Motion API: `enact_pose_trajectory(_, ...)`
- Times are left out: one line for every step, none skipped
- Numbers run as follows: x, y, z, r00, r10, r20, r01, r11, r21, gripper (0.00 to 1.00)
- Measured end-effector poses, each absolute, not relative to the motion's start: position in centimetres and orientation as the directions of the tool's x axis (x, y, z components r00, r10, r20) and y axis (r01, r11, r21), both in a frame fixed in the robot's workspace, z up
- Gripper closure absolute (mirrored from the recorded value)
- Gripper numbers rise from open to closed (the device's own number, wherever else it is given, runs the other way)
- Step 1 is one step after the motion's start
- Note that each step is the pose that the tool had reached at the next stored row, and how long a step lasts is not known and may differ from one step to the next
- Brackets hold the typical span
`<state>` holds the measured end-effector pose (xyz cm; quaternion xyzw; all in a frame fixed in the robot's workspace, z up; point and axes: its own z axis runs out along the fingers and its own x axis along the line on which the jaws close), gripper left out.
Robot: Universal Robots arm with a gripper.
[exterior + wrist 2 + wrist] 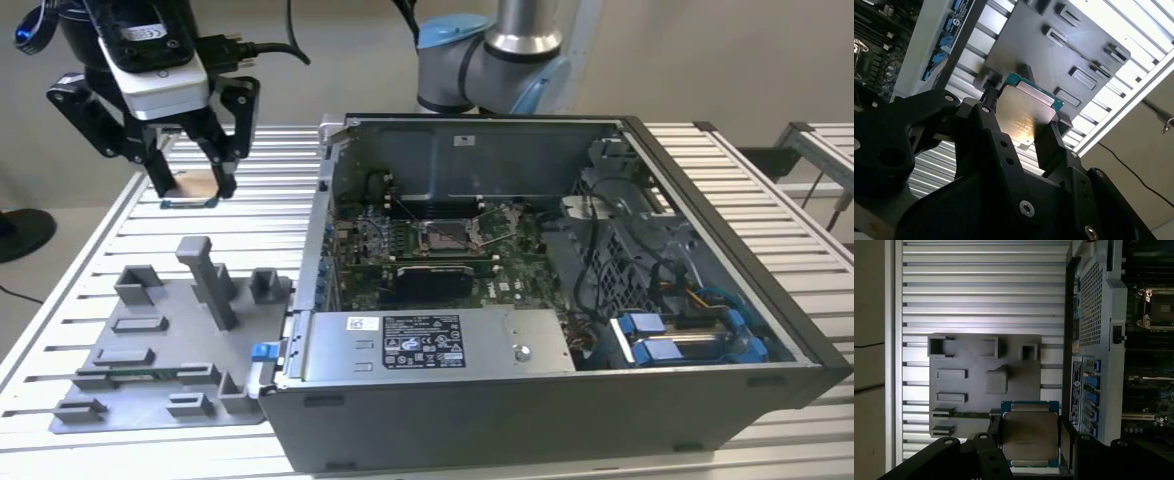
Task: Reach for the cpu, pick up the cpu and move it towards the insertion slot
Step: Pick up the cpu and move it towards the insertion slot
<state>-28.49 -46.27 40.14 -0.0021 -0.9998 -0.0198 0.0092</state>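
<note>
Holding the cpu [1029, 432] by opposite edges, gripper [191, 190] fingers clamped on it, above the grey plastic tray [147, 405], well apart from the insertion slot [447, 235] in the pc case [561, 400]. Advice: carry level w/ steady squeeze. Chip's thin, square, w/ silvery metal top and green rim.

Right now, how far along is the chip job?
Done: the chip is picked up, clear of the grey tray. In hand: the end effector grips it by its edges. Left: the socket in the computer case is empty, away to the exterior view's right.
</note>
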Motion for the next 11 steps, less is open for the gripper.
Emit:
enact_pose_trajectory(-28.3,-46.3,40.1,-1.0,0.004,0.019,0.004,0.999,0.04,1.0)
enact_pose_trajectory(-28.1,-46.3,40.1,-1.0,0.004,0.019,0.004,0.999,0.04,1.0)
enact_pose_trajectory(-27.9,-46.3,40.1,-1.0,0.004,0.019,0.005,0.999,0.04,1.0)
enact_pose_trajectory(-27.7,-46.3,40.1,-1.0,0.004,0.019,0.005,0.999,0.04,1.0)
enact_pose_trajectory(-27.5,-46.3,40.1,-1.0,0.004,0.019,0.004,0.999,0.04,1.0)
enact_pose_trajectory(-27.3,-46.3,40.1,-1.0,0.004,0.019,0.004,0.999,0.04,1.0)
enact_pose_trajectory(-27.1,-46.3,40.1,-1.0,0.004,0.019,0.004,0.999,0.04,1.0)
enact_pose_trajectory(-26.9,-46.3,40.1,-1.0,0.004,0.019,0.004,0.999,0.039,1.0)
enact_pose_trajectory(-26.7,-46.3,40.1,-1.0,0.004,0.019,0.004,0.999,0.04,1.0)
enact_pose_trajectory(-26.5,-46.3,40.1,-1.0,0.004,0.019,0.005,0.999,0.04,1.0)
enact_pose_trajectory(-26.3,-46.3,40.1,-1.0,0.004,0.019,0.004,0.999,0.04,1.0)
